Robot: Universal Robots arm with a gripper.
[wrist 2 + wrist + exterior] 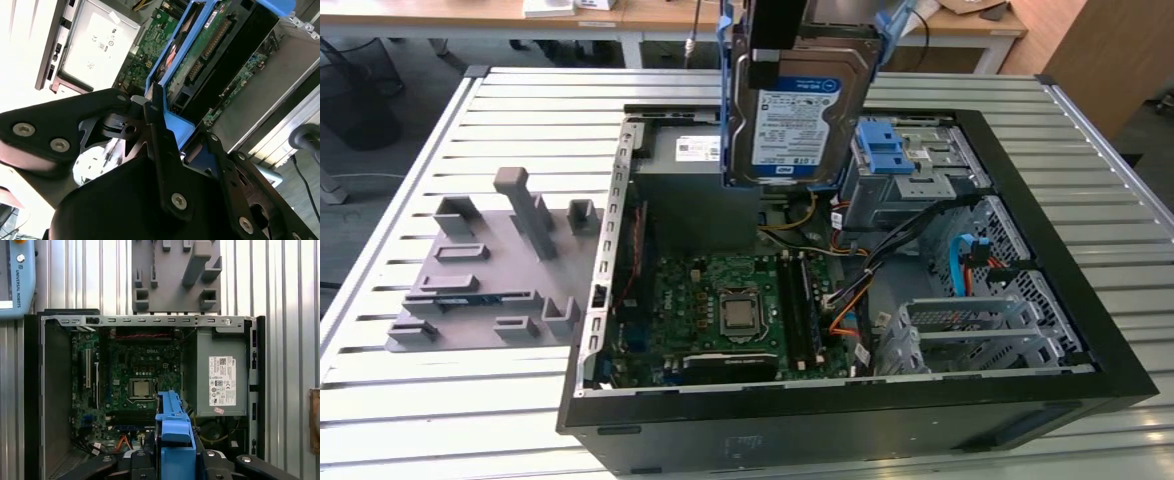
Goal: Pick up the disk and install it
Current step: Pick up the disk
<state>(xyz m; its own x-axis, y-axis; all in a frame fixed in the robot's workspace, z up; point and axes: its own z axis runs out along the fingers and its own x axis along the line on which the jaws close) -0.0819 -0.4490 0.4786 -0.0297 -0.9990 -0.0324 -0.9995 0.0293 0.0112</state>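
1. The end effector (182, 145) is clamped on the disk (798, 110), with its fingers (155, 130) pressed against the blue bracket at the disk's upper end
2. In the exterior view the disk hangs upright with its label facing the camera. It is in the air over the open computer case (1067, 330), toward 12 o'clock of the case's interior, and seems to touch nothing but the end effector
3. The drive cage (897, 150) with the blue latch sits just beside the disk, at about 3 o'clock from it in the exterior view. The disk is outside the cage
4. The grey power supply box (222, 380) with the white sticker lies to the left of the disk in the exterior view. The motherboard (720, 300) is at about 6 o'clock from the disk in the exterior view
5. A grey slotted holder (494, 270) stands on the slatted surface (454, 420), at about 9 o'clock from the case
6. Judged from this, the pick-up is done, since the disk is gripped and off the surface. The install is not yet done, because the disk is not seated anywhere in the case
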